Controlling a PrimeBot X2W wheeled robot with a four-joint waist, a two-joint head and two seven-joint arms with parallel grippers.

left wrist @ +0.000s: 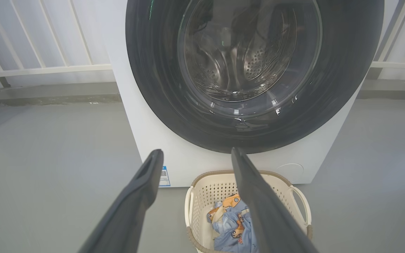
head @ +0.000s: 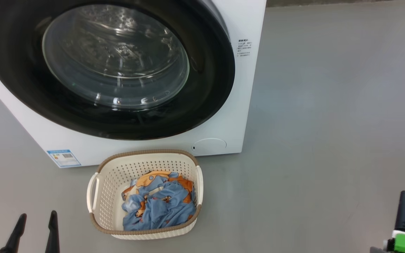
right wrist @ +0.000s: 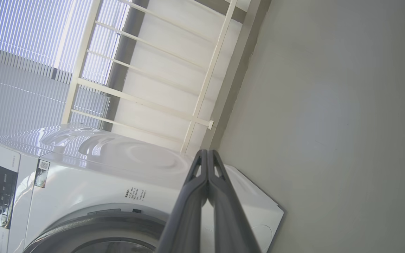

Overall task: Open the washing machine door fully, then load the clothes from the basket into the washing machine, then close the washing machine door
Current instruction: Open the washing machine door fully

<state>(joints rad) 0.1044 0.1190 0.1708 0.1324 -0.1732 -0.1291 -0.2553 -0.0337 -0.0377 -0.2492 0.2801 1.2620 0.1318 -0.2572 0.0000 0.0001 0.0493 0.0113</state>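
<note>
The washing machine [head: 246, 105] stands white and boxy ahead of me. The washing machine door [head: 16, 73], a glossy black ring around a clear glass bowl, lies against its front. On the floor just in front sits the cream basket [head: 109, 182], holding the clothes [head: 162, 207], light blue with orange prints. My left gripper [head: 37, 215] is open at the lower left, short of the basket, with nothing between its fingers [left wrist: 197, 151]. At the lower right my right gripper [head: 404, 196] is shut and empty, its fingertips pressed together [right wrist: 207, 153].
Grey floor [head: 329, 123] stretches wide to the right of the machine. A white railing [left wrist: 47, 68] and a low kerb run behind the machine. A blue label sticker [head: 63, 158] marks the machine's lower left corner, and a round cap [head: 209, 144] its lower right.
</note>
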